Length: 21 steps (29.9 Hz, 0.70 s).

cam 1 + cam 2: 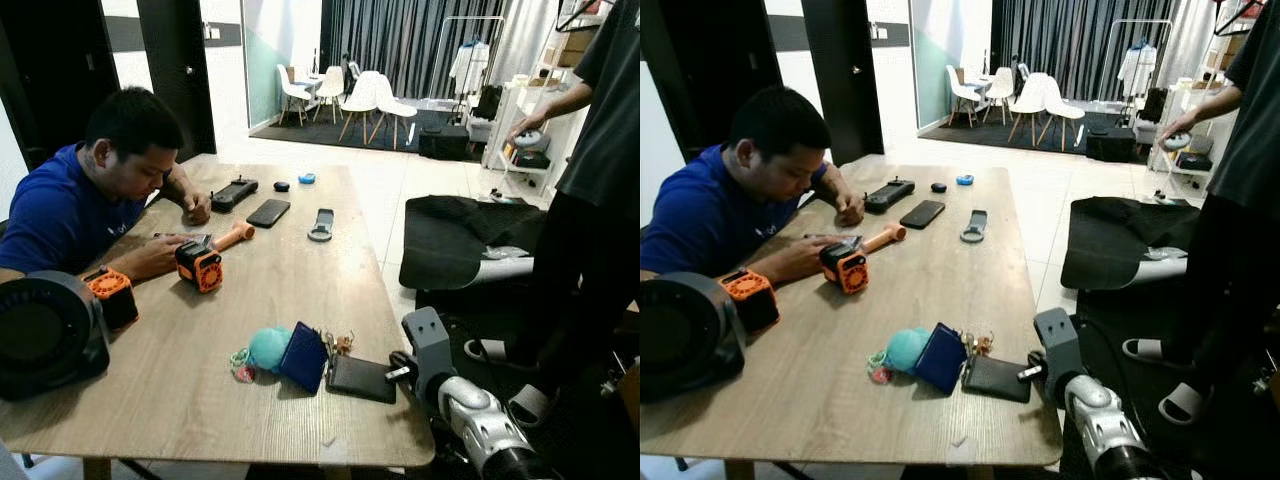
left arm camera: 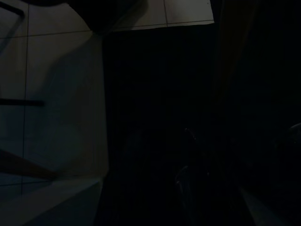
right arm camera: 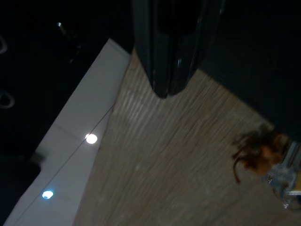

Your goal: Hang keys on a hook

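Note:
A bunch of keys (image 1: 338,343) with a small brown fob (image 3: 261,153) lies on the wooden table (image 1: 280,270) near its front right corner. The keys rest between a dark blue wallet (image 1: 303,357) and a flat black wallet (image 1: 362,379). A teal ball (image 1: 267,348) sits just left of the blue wallet. My right gripper (image 1: 398,372) reaches in over the table's right edge, right beside the black wallet. In the right wrist view its fingers (image 3: 162,70) are pressed together, low over the wood with nothing between them. My left arm hangs idle in the dark.
A person in a blue shirt (image 1: 60,215) sits at the table's left, hands on an orange device (image 1: 200,266). A black round fan (image 1: 45,335), an orange box (image 1: 110,295), a phone (image 1: 268,212) and a controller (image 1: 234,192) lie about. Another person (image 1: 590,200) stands on my right.

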Available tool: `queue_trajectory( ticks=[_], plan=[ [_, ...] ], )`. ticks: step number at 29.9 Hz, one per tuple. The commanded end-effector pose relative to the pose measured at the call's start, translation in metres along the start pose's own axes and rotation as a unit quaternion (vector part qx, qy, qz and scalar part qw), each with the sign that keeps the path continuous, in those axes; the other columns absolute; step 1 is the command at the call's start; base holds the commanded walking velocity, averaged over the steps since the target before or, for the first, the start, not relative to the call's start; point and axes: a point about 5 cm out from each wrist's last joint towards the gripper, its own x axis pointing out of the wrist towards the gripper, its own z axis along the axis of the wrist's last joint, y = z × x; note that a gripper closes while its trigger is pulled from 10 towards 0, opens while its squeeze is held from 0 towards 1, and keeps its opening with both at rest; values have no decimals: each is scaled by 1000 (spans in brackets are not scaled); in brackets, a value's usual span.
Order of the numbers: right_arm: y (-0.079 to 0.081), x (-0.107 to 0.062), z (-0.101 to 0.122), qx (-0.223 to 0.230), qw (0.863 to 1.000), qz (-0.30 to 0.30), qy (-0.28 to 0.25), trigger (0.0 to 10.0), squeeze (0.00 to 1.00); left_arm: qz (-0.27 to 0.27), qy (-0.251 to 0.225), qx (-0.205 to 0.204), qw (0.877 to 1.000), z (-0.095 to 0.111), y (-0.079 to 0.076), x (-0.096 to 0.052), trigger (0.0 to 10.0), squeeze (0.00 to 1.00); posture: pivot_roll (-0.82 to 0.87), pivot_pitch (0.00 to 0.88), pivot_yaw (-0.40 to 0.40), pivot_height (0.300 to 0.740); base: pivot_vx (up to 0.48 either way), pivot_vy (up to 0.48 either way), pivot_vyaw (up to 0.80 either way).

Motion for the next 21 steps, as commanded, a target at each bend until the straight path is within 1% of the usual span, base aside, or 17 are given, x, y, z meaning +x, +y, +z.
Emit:
queue_trajectory(
  ticks=[1, 3, 4, 7, 8, 10, 11, 16, 18, 20, 21],
  plan=[
    [6, -2, -19, 6, 999, 20, 48, 3725, 0, 1, 9, 13, 1000, -4, 4, -4, 10000, 0, 66, 51, -9, 740, 0, 0, 0],
    [14, -2, -20, 4, 997, 46, 58, 3647, 0, 0, 8, 14, 1000, -4, 5, -4, 10000, 0, 66, 51, -9, 740, 0, 0, 0],
    [14, -2, -20, 4, 997, 46, 58, 3647, 0, 0, 8, 14, 1000, -4, 5, -4, 10000, 0, 66, 51, -9, 740, 0, 0, 0],
    [32, -2, -19, -1, 994, 91, 63, 3412, 0, 1, 6, 15, 1000, -3, 6, -4, 10000, 0, 64, 51, -9, 740, 0, 0, 0],
    [32, -2, -19, -1, 994, 91, 63, 3412, 0, 1, 6, 15, 1000, -3, 6, -4, 10000, 0, 64, 51, -9, 740, 0, 0, 0],
    [44, -2, -17, -5, 991, 114, 62, 3333, 0, 1, 6, 15, 1000, -3, 7, -4, 10000, 0, 61, 52, -9, 740, 0, 0, 0],
    [44, -2, -17, -5, 991, 114, 62, 3333, 0, 1, 6, 15, 1000, -3, 7, -4, 10000, 0, 61, 52, -9, 740, 0, 0, 0],
    [72, -3, -19, -16, 983, 168, 68, 3569, 0, 0, 4, 14, 1000, -3, 6, -4, 10000, 0, 64, 52, -12, 740, 0, 0, 0],
    [72, -3, -19, -16, 983, 168, 68, 3569, 0, 0, 4, 14, 1000, -3, 6, -4, 10000, 0, 64, 52, -12, 740, 0, 0, 0],
    [80, -4, -19, -20, 980, 183, 69, 3647, 0, -1, 4, 14, 1000, -3, 5, -4, 10000, 0, 65, 52, -13, 740, 0, 0, 0],
    [80, -4, -19, -20, 980, 183, 69, 3647, 0, -1, 4, 14, 1000, -3, 5, -4, 10000, 0, 65, 52, -13, 740, 0, 0, 0]
  ],
)
